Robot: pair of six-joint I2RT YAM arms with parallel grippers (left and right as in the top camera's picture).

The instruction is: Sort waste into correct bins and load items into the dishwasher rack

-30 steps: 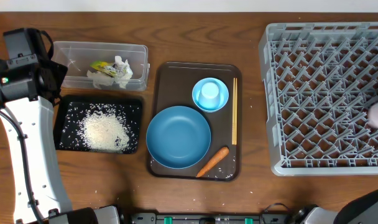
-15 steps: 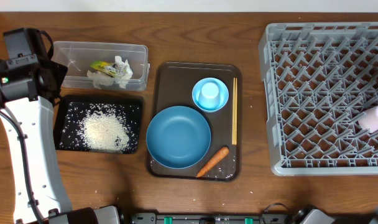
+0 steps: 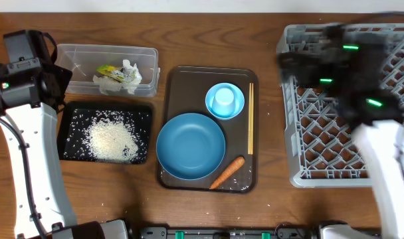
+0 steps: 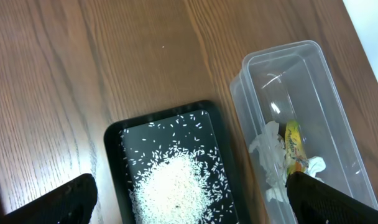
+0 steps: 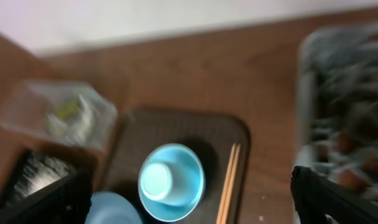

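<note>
Robot lab: arms (image 3: pixel 29 146) at wooden table (image 3: pixel 208 46)

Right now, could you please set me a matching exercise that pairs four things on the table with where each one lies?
Things:
1. rice grains
2. carrot
3. yellow-green wrapper
4. small cup

Places:
A. in the clear tub
B. standing in the light-blue bowl
C. in the black tray
D. on the brown serving tray, beside the blue dish

Pairs: 1-C, 2-D, 3-A, 4-B.
</note>
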